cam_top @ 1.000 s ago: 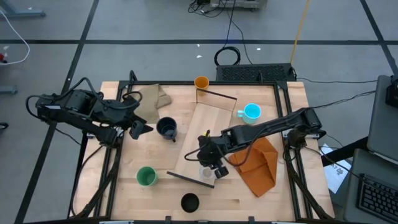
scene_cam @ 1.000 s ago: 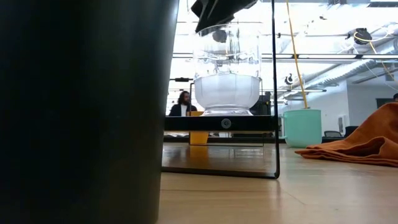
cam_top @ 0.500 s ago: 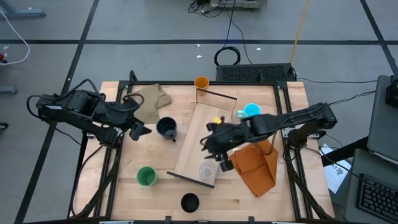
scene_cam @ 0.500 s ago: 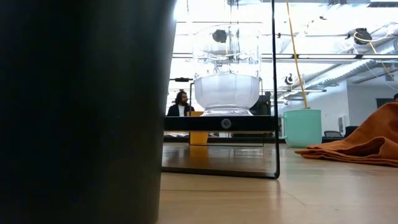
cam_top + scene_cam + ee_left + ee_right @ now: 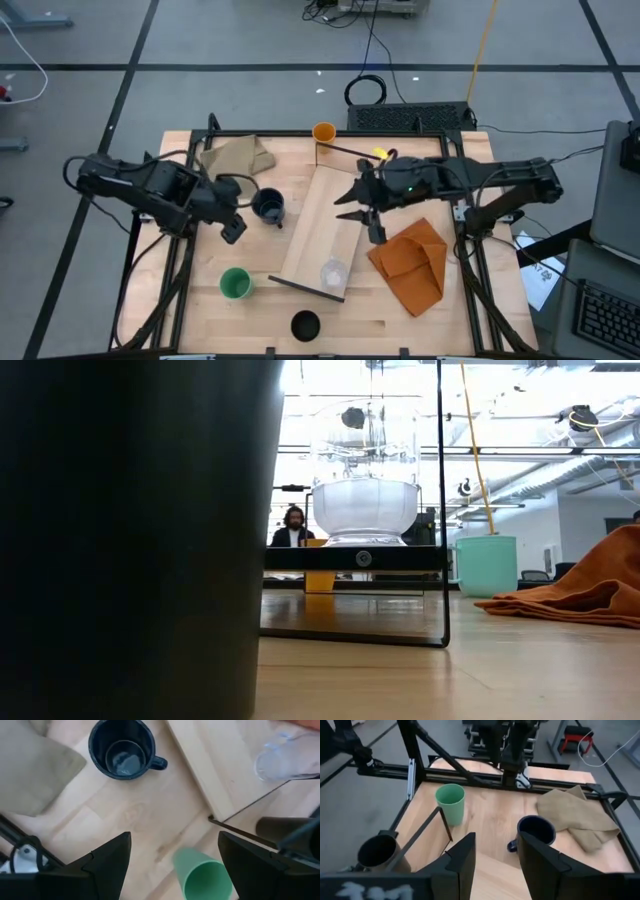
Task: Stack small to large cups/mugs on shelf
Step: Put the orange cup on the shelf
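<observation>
Clear plastic cup (image 5: 333, 271) sits at the shelf's (image 5: 322, 215) near end, first in line. My right gripper (image 5: 357, 206) hangs empty, part-open, over mid-shelf. My left gripper (image 5: 233, 226), wide open and empty, sits between navy mug (image 5: 268, 207) and green cup (image 5: 235, 284).

Two dark, near-black jointed arms of chunky rounded segments, with black cables looped alongside them. The left gripper (image 5: 232, 228) ends in two broad, matte black fingers (image 5: 112, 860) with angular, wedge-shaped inner faces. The right gripper (image 5: 362, 210) carries similar flat black fingers (image 5: 462, 857); a small yellow marking sits on the right arm's upper side near its wrist.
</observation>
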Available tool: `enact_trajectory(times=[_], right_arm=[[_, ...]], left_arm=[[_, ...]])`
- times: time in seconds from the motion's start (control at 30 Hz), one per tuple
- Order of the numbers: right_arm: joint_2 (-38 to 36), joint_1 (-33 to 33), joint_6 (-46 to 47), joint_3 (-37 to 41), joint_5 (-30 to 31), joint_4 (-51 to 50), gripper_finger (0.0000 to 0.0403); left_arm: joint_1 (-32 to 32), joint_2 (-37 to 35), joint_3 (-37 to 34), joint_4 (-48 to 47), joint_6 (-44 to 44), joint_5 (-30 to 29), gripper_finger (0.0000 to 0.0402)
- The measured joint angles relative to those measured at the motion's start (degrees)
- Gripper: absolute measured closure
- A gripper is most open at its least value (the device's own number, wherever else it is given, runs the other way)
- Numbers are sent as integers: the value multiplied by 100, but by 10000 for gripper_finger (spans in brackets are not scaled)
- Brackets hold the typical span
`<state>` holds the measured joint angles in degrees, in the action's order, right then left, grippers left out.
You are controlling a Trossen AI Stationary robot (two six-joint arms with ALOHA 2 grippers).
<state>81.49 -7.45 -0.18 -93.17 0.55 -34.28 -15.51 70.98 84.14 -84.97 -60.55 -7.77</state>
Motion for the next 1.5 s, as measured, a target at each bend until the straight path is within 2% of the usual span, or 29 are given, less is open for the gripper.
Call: enact_trajectory(times=[0.13, 0.4, 0.57, 0.77, 0.97, 1.1, 1.27, 1.43, 1.5], right_arm=[[-45, 37, 169, 0, 0, -30, 266], [-118, 20, 448, 2, -39, -33, 266], [-244, 24, 507, 4, -54, -3, 266], [-464, 24, 598, 4, -56, 85, 266], [-587, 24, 595, 4, 112, 90, 266], [-587, 24, 654, 4, 114, 64, 266], [-583, 24, 660, 4, 114, -170, 266], [-583, 24, 740, 4, 116, -467, 266], [-583, 15, 793, 4, 115, -608, 266]], left_arm=[[9, 127, 0, -81, 4, -106, 103], [12, 215, 0, -228, 242, -768, 103], [105, 313, 0, -212, 357, -722, 103], [122, 369, -2, -199, 544, -362, 103], [243, 363, -2, -525, 528, -589, 103], [583, 365, -2, -448, 825, -554, 103], [1301, 454, -4, -344, 1328, -435, 103], [2220, 443, -2, 170, 2275, 218, 103], [2595, 439, -2, 565, 2627, 703, 103]])
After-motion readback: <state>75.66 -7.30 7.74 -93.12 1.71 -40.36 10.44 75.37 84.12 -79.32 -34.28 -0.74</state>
